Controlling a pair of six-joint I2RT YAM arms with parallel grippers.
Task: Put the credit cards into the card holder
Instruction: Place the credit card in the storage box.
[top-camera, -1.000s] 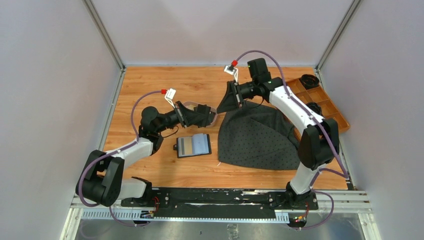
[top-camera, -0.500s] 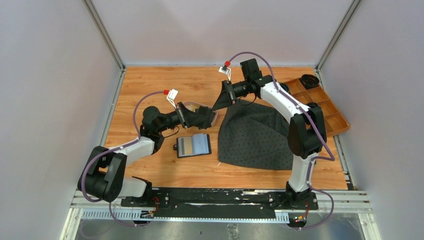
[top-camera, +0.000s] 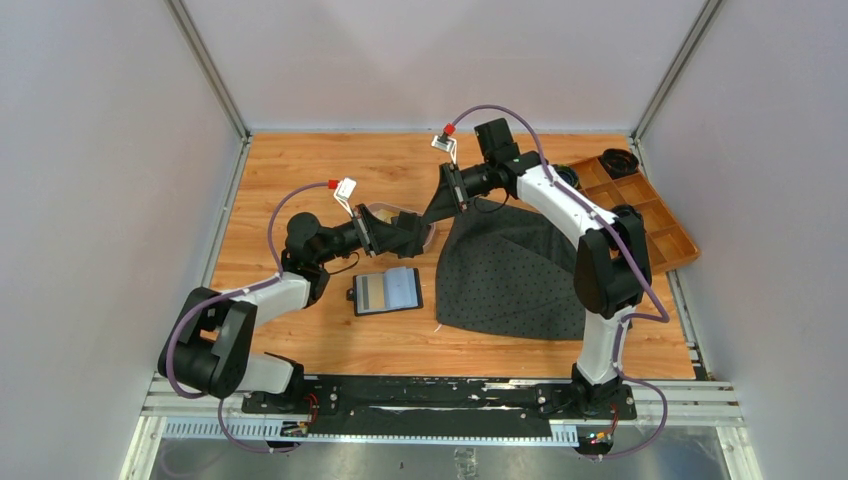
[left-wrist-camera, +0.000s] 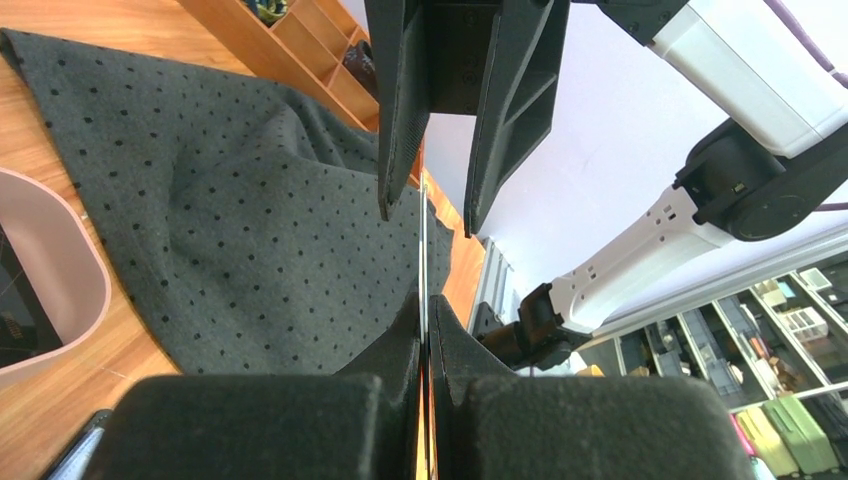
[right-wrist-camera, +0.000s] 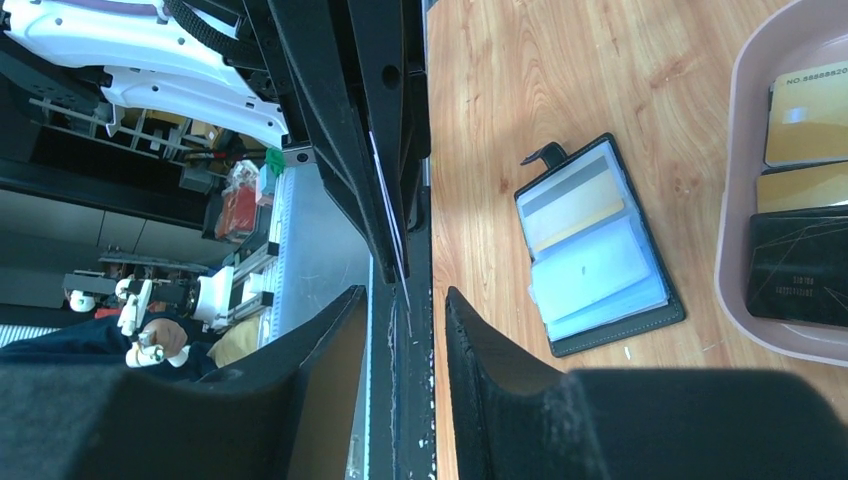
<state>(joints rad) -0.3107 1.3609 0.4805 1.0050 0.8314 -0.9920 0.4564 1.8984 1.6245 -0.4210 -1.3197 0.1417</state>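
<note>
Over the wooden table, the left gripper pinches a credit card edge-on; the right gripper, spread open at its far tip, should centre on that edge before closing.

From where I stand, a dark grey cloth with small black dots spreads over the wooden table, starting just under the right gripper and fanning out toward that arm's own side. It is rumpled, with soft folds near its pointed corner. Directly beneath the left gripper sits a shallow pinkish tray with rounded corners; only bits of its rim show from above. Well away from both grippers, off to the right gripper's right at the far corner, an orange-brown compartmented box lies aslant, with a black round thing in its far end.
</note>
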